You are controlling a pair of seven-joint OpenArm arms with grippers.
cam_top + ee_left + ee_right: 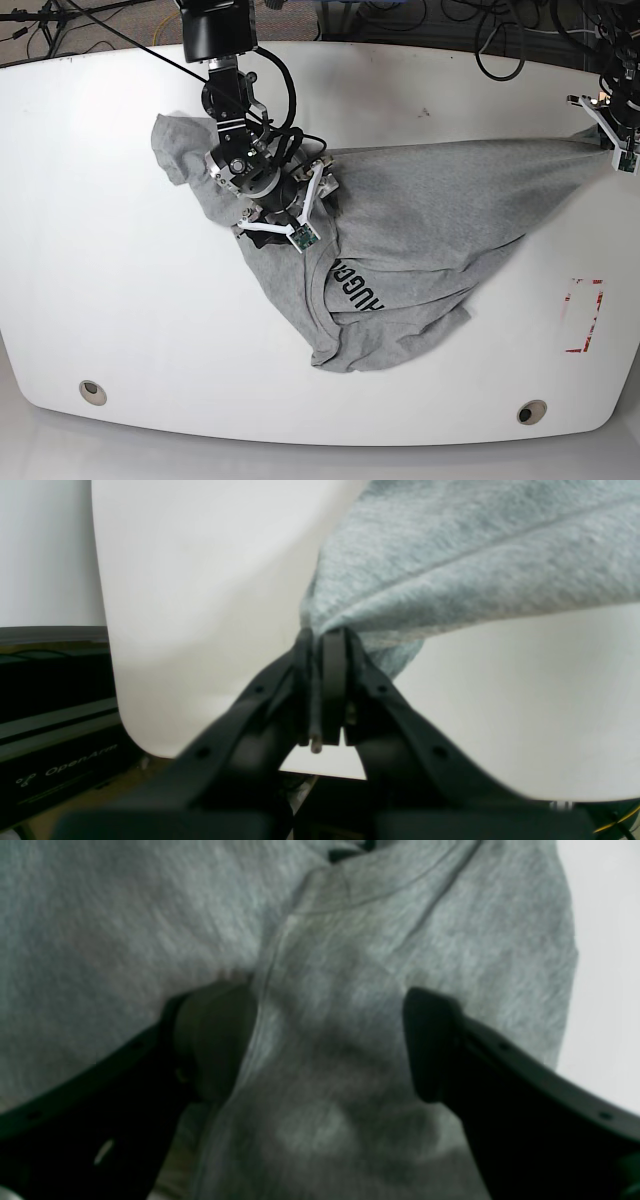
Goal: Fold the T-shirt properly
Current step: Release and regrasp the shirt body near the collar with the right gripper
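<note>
The heather-grey T-shirt (420, 220) lies crumpled across the white table (100, 300), with black lettering (360, 295) showing near a fold. My left gripper (606, 128) is at the table's far right edge, shut on a corner of the T-shirt (450, 555), which stretches taut from it. In the left wrist view the gripper (325, 635) pinches the bunched fabric. My right gripper (290, 205) is above the shirt's left part. In the right wrist view it (325, 1040) is open, its fingers (215, 1035) straddling a ridge of T-shirt (100, 940) cloth with a seam.
A red tape mark (585, 315) is on the table at the right. Two round holes (92, 390) (531, 411) sit near the front edge. Cables lie behind the table's back edge. A black OpenArm base (65, 765) stands below the table's edge.
</note>
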